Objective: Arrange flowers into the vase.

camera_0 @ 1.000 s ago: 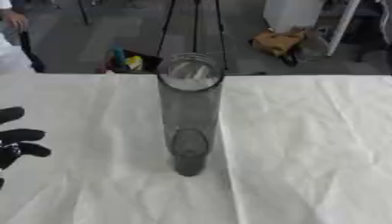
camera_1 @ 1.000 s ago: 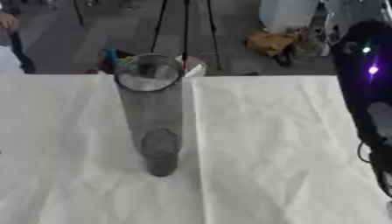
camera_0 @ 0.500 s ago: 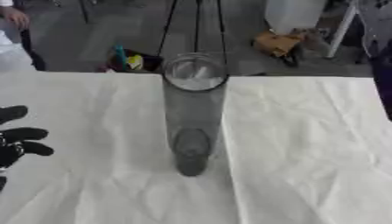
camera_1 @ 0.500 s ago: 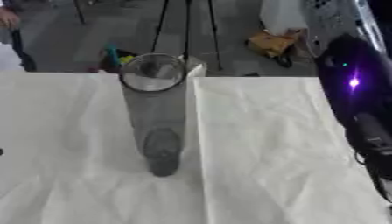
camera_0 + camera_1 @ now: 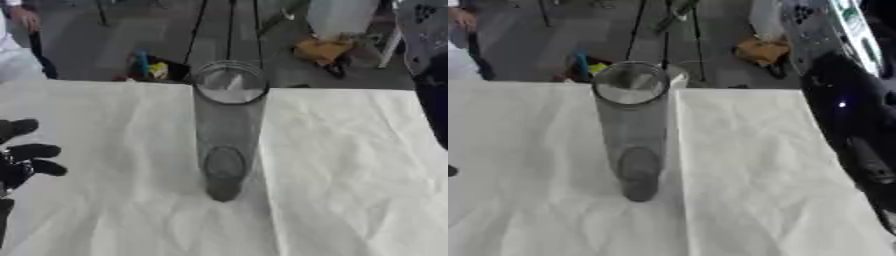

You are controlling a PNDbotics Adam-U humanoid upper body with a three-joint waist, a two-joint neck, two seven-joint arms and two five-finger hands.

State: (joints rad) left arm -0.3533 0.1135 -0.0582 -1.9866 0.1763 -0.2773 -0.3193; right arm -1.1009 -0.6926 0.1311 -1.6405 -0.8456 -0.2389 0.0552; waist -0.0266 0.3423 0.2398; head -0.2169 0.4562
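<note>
A tall clear vase (image 5: 226, 135) stands upright mid-bench (image 5: 350, 175), empty. It looks rigid, slippery, breakable and easy to tip; grasp it low. The left robot hand (image 5: 19, 160) rests open. No flowers show.
</note>
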